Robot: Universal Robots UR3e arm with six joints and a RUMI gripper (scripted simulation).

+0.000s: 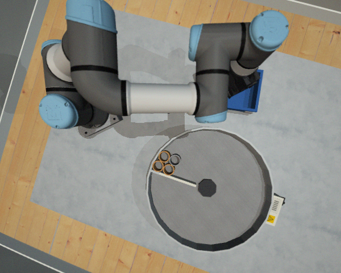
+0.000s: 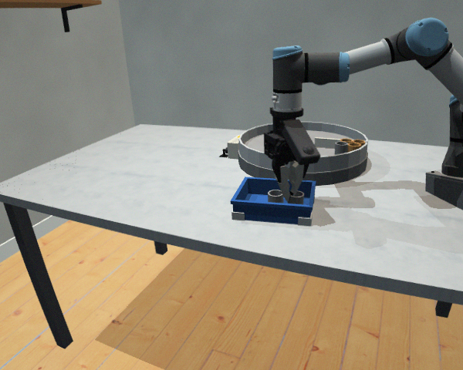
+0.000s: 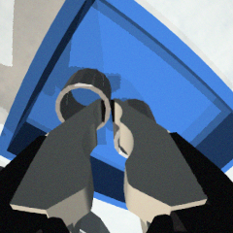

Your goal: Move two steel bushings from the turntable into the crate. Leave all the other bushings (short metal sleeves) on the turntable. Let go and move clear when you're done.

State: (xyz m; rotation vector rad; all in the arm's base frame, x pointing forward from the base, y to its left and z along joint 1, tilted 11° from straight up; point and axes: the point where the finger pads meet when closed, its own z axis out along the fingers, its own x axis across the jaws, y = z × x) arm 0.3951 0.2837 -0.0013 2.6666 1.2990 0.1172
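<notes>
My gripper (image 2: 289,196) (image 3: 108,101) is down inside the blue crate (image 1: 259,91) (image 2: 272,210) (image 3: 165,36). It is shut on the wall of a grey steel bushing (image 2: 298,199) (image 3: 86,77), one fingertip inside the ring and one outside. A second steel bushing (image 2: 275,197) (image 3: 140,106) stands beside it in the crate, partly hidden by a finger in the wrist view. On the turntable (image 1: 179,217) (image 2: 343,165) stand one steel bushing (image 1: 175,159) (image 2: 340,148) and three orange-brown bushings (image 1: 164,156) (image 1: 157,165) (image 1: 168,169), close together. The arm hides much of the crate in the top view.
A raised wall rings the turntable. A pale divider bar (image 1: 181,180) runs from that wall toward the dark hub (image 1: 207,187), just beside the bushings. A white box with a yellow label (image 1: 274,210) sits against the turntable's outer side. The arm's forearm (image 1: 161,98) reaches over the table.
</notes>
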